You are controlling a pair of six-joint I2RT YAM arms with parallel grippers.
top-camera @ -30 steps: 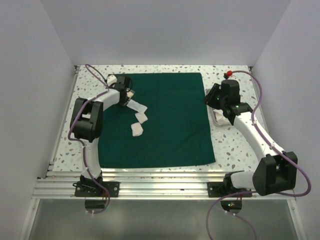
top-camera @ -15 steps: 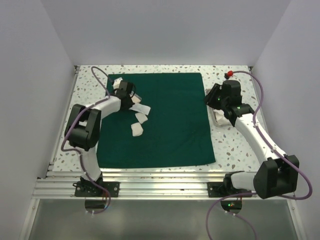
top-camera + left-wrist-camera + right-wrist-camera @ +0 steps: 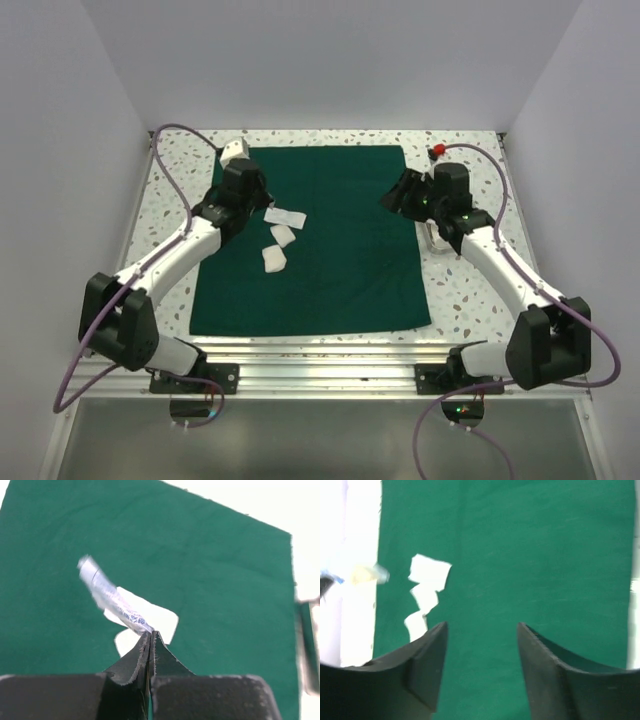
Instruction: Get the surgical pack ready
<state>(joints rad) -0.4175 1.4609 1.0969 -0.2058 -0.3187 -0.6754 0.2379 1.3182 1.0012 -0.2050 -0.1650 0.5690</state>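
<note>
Top external: we look down from high behind the rig, with the whole counter [image 3: 445, 295] in frame. Left wrist: we sit close, sighting along the left hand [image 3: 150, 633] and its pinched thin packet [image 3: 107, 597] onto the green drape [image 3: 215, 580]. Right wrist: equally close, past the right hand [image 3: 481, 626], same drape. All three share the white gauze packets [image 3: 272, 259].

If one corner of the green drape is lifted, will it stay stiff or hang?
Probably it hangs: the green drape lies thin and flat like cloth. The white packets on it would likely slide. Pushed, it may wrinkle.
</note>
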